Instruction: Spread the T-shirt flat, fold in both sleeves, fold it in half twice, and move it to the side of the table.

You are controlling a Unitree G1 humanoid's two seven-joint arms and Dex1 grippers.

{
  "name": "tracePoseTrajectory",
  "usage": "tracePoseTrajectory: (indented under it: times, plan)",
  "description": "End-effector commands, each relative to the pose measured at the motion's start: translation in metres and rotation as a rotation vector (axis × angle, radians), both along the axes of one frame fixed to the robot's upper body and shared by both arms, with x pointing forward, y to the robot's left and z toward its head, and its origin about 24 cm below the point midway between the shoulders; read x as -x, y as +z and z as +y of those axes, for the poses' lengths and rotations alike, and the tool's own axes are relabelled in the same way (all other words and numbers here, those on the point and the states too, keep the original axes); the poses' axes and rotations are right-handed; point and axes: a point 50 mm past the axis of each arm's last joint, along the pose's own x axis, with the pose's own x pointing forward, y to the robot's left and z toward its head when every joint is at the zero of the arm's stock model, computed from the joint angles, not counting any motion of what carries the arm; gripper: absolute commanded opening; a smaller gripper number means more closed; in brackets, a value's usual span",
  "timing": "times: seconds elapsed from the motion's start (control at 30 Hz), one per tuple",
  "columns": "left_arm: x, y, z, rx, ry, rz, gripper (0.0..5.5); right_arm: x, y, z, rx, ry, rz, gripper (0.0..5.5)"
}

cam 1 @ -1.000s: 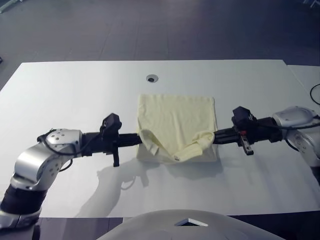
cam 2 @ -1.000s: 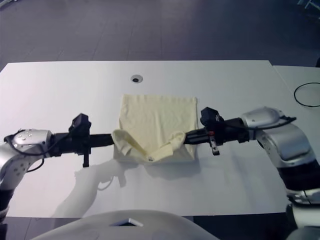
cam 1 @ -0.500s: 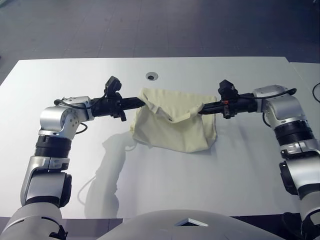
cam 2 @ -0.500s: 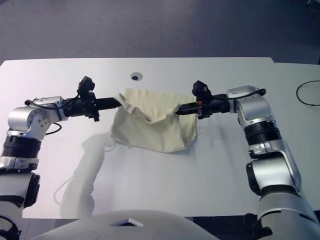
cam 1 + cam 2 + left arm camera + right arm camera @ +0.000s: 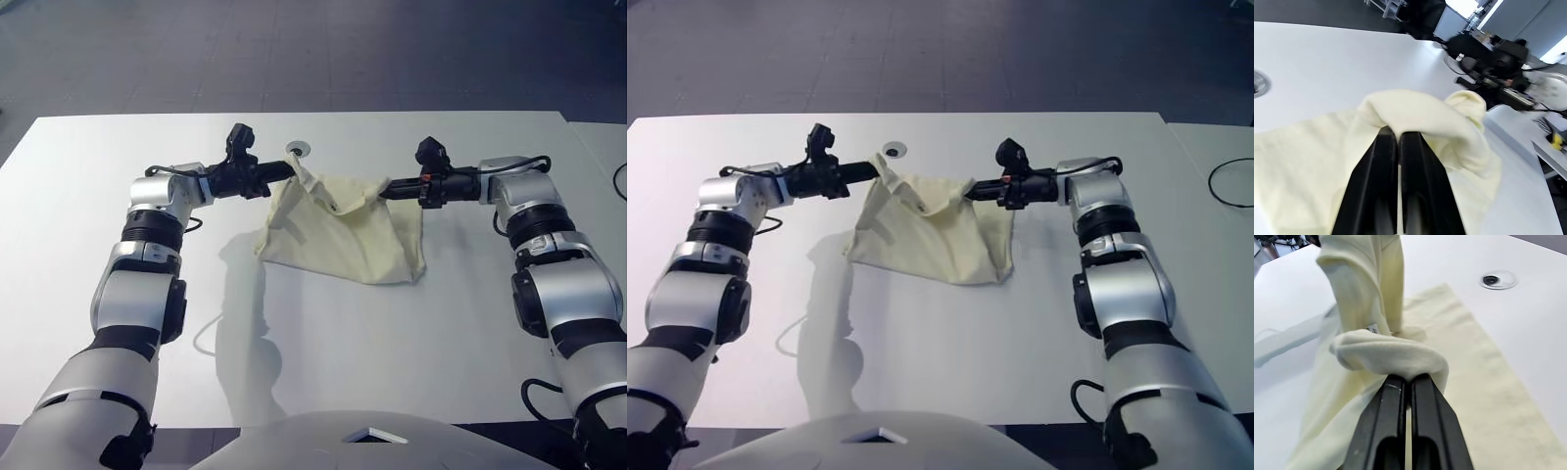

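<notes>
My left hand [image 5: 291, 174] and right hand [image 5: 383, 190], clamped on the pale-yellow cloth T-shirt [image 5: 343, 240], have lifted its near edge: half-fold underway.

The place looks like a robotics lab or open office workroom: a wide white table [image 5: 118, 323] with a round cable grommet [image 5: 297, 150] just beyond the left gripper [image 5: 292, 176] stands on a dark grey tiled floor [image 5: 294, 49]. Outward of the right gripper [image 5: 384, 189], a second white table [image 5: 600, 147] carries a black cable loop [image 5: 1208, 183], and far past the left gripper stand desks cluttered with dark equipment [image 5: 1488, 49]
</notes>
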Motion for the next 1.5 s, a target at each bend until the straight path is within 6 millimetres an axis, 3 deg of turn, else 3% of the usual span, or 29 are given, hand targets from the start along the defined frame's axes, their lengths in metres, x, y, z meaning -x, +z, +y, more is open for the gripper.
tracePoseTrajectory:
  times: [0.03, 0.3, 0.6, 0.77, 1.1, 1.27, 1.5]
  plan:
    - [-0.009, 0.000, -0.004, -0.015, 0.073, -0.010, 0.00, -0.006, -0.002, -0.001, 0.015, -0.098, 0.017, 0.01]
    - [-0.015, -0.013, -0.018, -0.020, 0.198, 0.034, 0.00, -0.003, -0.030, 0.004, 0.038, -0.210, 0.059, 0.01]
    - [-0.014, -0.028, -0.015, -0.085, 0.271, 0.070, 0.00, -0.004, -0.038, -0.004, 0.091, -0.344, 0.073, 0.01]
    - [-0.010, -0.039, -0.019, -0.151, 0.263, 0.098, 0.00, -0.001, -0.048, -0.002, 0.136, -0.337, 0.105, 0.01]
    - [-0.015, -0.037, -0.017, -0.159, 0.396, 0.131, 0.00, -0.002, -0.051, -0.003, 0.134, -0.416, 0.108, 0.01]
    - [-0.021, -0.027, -0.014, -0.069, 0.504, 0.169, 0.85, -0.008, -0.052, -0.011, 0.105, -0.660, 0.077, 0.71]
    - [-0.028, -0.014, -0.012, -0.025, 0.573, 0.147, 2.06, -0.013, -0.050, -0.009, 0.031, -0.768, 0.055, 1.87]
